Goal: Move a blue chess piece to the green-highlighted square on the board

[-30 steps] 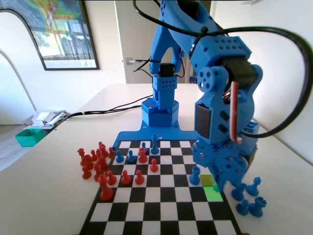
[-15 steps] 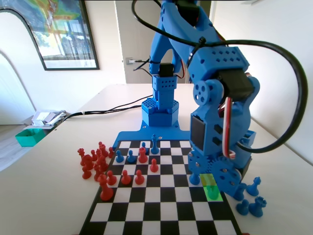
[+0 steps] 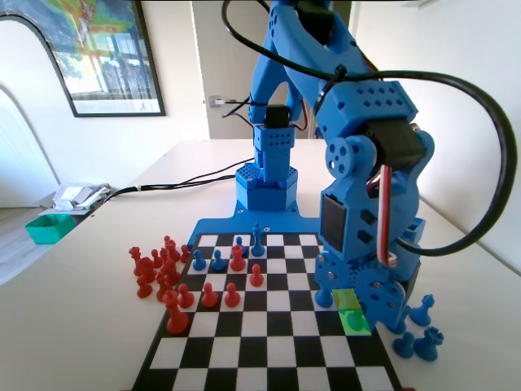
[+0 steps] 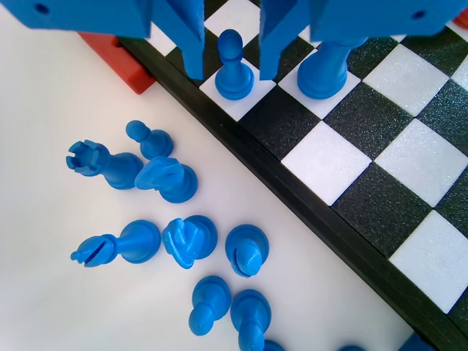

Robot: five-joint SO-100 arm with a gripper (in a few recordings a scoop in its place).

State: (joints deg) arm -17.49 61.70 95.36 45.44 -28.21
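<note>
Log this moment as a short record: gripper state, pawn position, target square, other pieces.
gripper: gripper open, low over the board edge
fingers: fingers on either side of the blue chess piece, no contact visible
pawn: upright on a white edge square of the board, beside a taller blue piece
target: green-highlighted square, partly hidden by the arm in the fixed view
off-board: captured blue pieces on the table beside the board in the wrist view
red pieces: red pieces on the left in the fixed view
</note>
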